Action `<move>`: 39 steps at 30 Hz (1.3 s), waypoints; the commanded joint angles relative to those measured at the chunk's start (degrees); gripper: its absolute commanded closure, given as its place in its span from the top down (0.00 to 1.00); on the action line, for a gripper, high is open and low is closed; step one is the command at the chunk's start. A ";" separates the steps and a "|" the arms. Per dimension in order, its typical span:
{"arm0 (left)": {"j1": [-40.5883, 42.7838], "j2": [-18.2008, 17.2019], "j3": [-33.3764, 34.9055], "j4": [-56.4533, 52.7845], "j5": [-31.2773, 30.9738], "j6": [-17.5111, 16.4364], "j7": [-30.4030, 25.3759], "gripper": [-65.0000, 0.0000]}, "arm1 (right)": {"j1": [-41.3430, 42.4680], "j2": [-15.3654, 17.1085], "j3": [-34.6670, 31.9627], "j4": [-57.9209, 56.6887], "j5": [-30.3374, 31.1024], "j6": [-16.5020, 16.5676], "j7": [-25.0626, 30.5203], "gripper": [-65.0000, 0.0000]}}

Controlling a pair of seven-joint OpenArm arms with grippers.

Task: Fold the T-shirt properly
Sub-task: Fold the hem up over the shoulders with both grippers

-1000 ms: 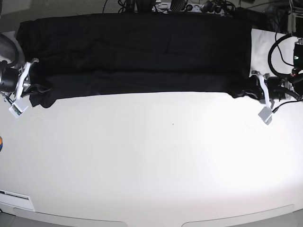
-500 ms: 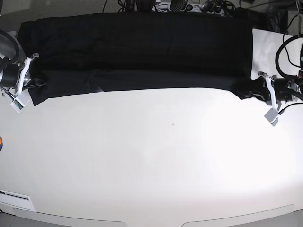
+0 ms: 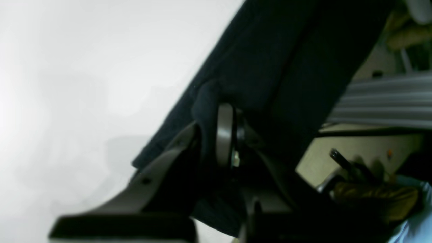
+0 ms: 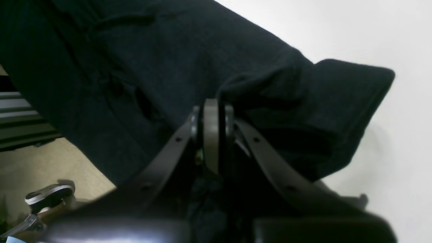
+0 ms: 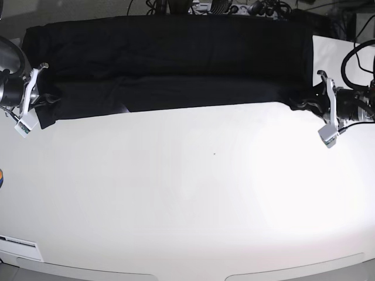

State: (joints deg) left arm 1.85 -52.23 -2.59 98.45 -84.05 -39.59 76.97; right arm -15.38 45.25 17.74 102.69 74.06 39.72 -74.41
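The black T-shirt [image 5: 176, 58] lies stretched as a wide band across the far part of the white table [image 5: 193, 193], plain side showing. Its near layer is doubled over, with a straight front edge. My right gripper [image 5: 38, 100], on the base view's left, is shut on the shirt's left end. The right wrist view shows its pads [image 4: 211, 135] pinching a bunched fold of T-shirt [image 4: 168, 67]. My left gripper [image 5: 316, 105], on the base view's right, is shut on the right end. In the left wrist view its pads [image 3: 225, 135] clamp the T-shirt [image 3: 270, 67].
Cables and equipment [image 5: 234, 7] crowd the table's back edge. Bare white table top shows at the far right. A small orange object [image 5: 1, 175] sits at the left edge and a label [image 5: 17, 246] at the front left. Floor shows beyond the table [image 4: 40, 158].
Both grippers have moved toward the table's far side, still shut on the shirt's ends. The shirt's front edge has shifted back with them and the band looks narrower.
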 commanded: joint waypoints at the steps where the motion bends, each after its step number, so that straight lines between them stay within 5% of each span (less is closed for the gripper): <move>1: -0.33 -1.60 -0.70 0.66 -0.95 -0.41 0.26 0.00 | 0.63 1.53 0.63 0.70 0.94 0.28 0.57 0.00; 21: 6.49 -3.48 -0.68 0.66 -0.95 -0.41 0.09 0.03 | 0.63 3.15 0.63 0.70 1.16 -0.22 -1.60 0.00; 22: 6.93 -3.50 -0.68 0.66 -0.95 -0.41 -0.68 0.13 | 0.63 3.10 0.63 0.70 1.18 -0.39 -1.53 0.06; 24: 7.02 -3.48 -0.68 0.66 -0.95 -0.41 -0.98 0.38 | 0.66 3.02 0.63 0.70 1.22 -1.03 -1.25 0.33; 26: 6.99 -3.50 -0.70 0.66 -0.95 -0.41 -1.68 0.49 | 0.63 3.02 0.63 0.70 2.64 -1.16 -0.17 0.56; 33: 6.99 -3.48 -0.70 0.66 -0.95 -0.41 -2.36 0.49 | 0.61 1.57 0.63 0.70 1.75 -2.16 3.91 0.58; 39: 7.02 -3.48 -0.70 0.66 -0.95 -0.41 -2.38 0.49 | 0.63 -5.81 0.63 0.66 -13.05 0.09 7.87 0.58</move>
State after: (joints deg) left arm 9.54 -54.28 -2.59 98.48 -84.03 -39.62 74.85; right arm -15.38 37.95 17.74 102.67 59.72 39.62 -67.42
